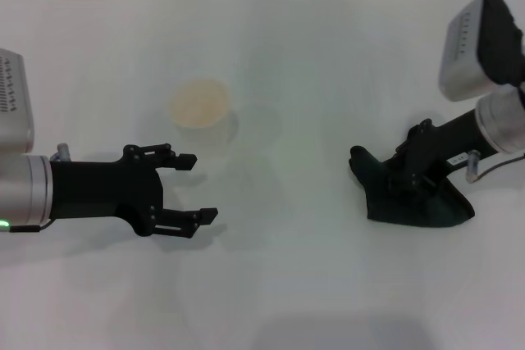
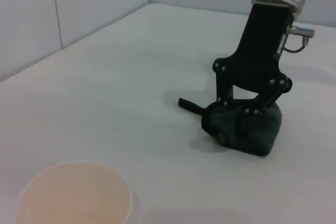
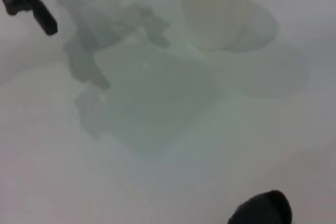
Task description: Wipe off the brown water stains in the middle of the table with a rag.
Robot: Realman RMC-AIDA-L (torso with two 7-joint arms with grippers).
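The rag (image 1: 418,201) lies bunched up on the white table (image 1: 328,55), right under the right gripper (image 1: 408,171). The gripper's black fingers (image 2: 227,90) press down into the dark cloth and are starting to open, letting go of the rag. One thin corner of the rag pokes out past the fingers, toward the middle of the table. Well away from it, the left gripper (image 1: 190,188) hangs just over the table with its fingers spread wide and nothing between them. A paper cup (image 1: 199,104) stands just beyond those fingers.
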